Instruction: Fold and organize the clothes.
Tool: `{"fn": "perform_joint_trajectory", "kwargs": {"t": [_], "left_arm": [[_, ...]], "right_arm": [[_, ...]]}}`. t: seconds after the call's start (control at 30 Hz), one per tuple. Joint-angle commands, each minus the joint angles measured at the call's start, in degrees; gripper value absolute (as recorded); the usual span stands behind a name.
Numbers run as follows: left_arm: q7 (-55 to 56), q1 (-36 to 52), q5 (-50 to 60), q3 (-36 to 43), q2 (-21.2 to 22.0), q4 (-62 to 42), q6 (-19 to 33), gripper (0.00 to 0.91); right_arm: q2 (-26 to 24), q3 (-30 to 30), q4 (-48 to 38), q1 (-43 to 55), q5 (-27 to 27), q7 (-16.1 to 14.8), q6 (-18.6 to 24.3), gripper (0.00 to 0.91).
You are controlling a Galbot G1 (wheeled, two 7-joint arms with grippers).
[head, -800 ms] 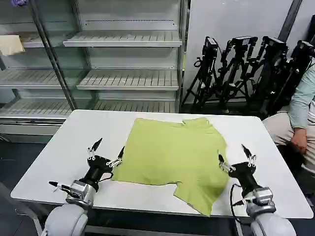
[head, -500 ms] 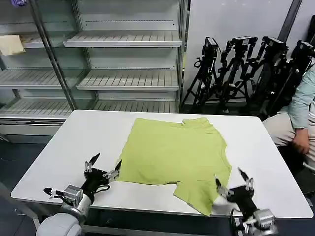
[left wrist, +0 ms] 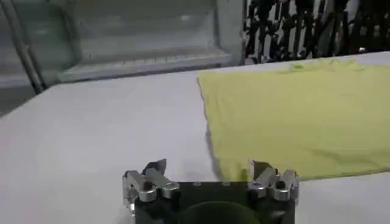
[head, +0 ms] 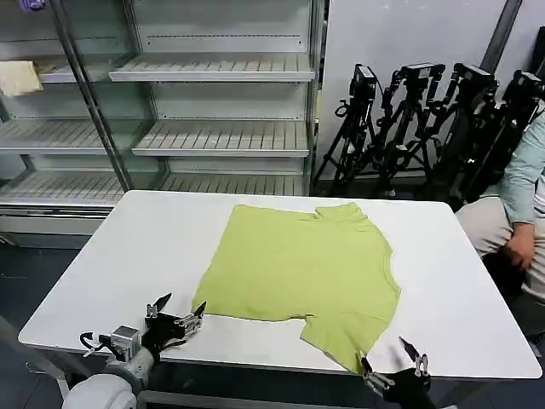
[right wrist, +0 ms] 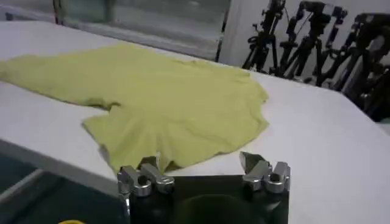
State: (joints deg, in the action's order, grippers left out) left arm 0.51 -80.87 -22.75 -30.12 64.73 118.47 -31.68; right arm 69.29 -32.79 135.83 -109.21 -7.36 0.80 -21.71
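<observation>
the lime-green short-sleeved cotton t-shirt (head: 298, 277) lies spread flat on the white rectangular table (head: 128, 247), a little to the right of the middle, with one sleeve reaching the near edge of the table. it looks light, thin and soft, so i judge it will sag and wrinkle when lifted; it is better to pinch it at a corner of the hem or at a sleeve edge, not in the middle.

the left gripper (head: 174, 313) is low at the near edge of the table, fingers spread apart and holding nothing; the near left corner of the shirt is just beside it, not touching. the right gripper (head: 393, 366) is just above the near edge, also spread and empty, near the hanging sleeve but apart from it.
</observation>
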Motion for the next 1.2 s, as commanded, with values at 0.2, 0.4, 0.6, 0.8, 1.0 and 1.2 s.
{"fn": "perform_joint_trajectory", "kwargs": {"t": [0.2, 0.4, 0.6, 0.8, 1.0, 1.2], "left_arm": [[1.41, 1.41, -3.89, 0.02, 0.83, -2.58, -1.45, 0.010], [1.03, 1.12, -3.71, 0.58, 1.13, -2.09, -1.45, 0.010], [0.65, 0.74, -3.70, 0.47, 1.00, -1.64, -1.44, 0.010], [0.44, 0.84, -3.64, 1.21, 1.21, -0.80, -1.43, 0.010], [1.54, 1.82, -3.68, 2.15, 0.68, 2.93, -1.38, 0.010], [3.72, 11.88, -6.14, 3.37, 1.72, 1.74, -1.39, 0.010]], "right_arm": [[-0.09, 2.24, 0.34, -0.83, -2.28, -0.29, -2.51, 0.000], [-1.16, 2.30, -0.36, 0.59, -7.30, -3.38, -3.45, 0.000], [-1.71, 2.56, -1.07, 3.33, -8.54, -5.17, -3.85, 0.000], [-1.95, 2.70, -1.74, 5.08, -8.82, -6.72, -2.93, 0.000], [-2.37, 1.11, 0.99, 7.08, -12.82, -7.56, -2.30, 0.000], [-2.36, -2.42, 0.43, 16.48, -16.38, -5.77, -4.03, 0.000]]}}
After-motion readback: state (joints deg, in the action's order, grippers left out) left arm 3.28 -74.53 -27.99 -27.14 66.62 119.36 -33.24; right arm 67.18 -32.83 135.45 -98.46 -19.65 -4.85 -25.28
